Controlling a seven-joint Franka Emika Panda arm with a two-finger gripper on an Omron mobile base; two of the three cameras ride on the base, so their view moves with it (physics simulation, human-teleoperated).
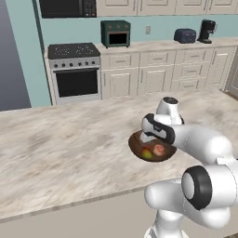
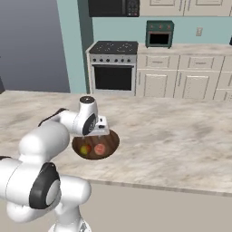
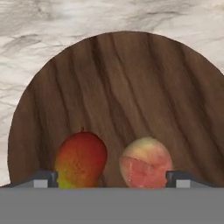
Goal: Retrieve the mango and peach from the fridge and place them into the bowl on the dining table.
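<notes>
Gripper [image 3: 112, 179] jaws stand wide apart over the bowl [image 3: 131, 87], holding nothing; in the hand view the two dark fingertips [image 3: 43, 178] sit at the bottom corners, one just at the 9 o'clock side of the mango [image 3: 81, 159] and the other just at the 3 o'clock side of the peach [image 3: 145, 162], with both fruits lying free between them.

One bowl, one mango and one peach are in sight. Both fruits rest inside the dark brown bowl on its wood-grained floor, side by side with a narrow gap, the mango at 9 o'clock of the peach. In that view the mango's long axis runs roughly 12 to 6 o'clock, its small stem tip pointing toward 12 and its red end uppermost, yellow-green lower down. The peach is round, with no clear axis.

In the left base view the bowl [image 1: 152, 149] sits on the pale marbled surface [image 1: 69, 148], partly covered by the white arm. In the right base view the bowl [image 2: 96, 145] lies at 6 o'clock of the arm's wrist. The fruits' lower edges are cut off in the hand view.
</notes>
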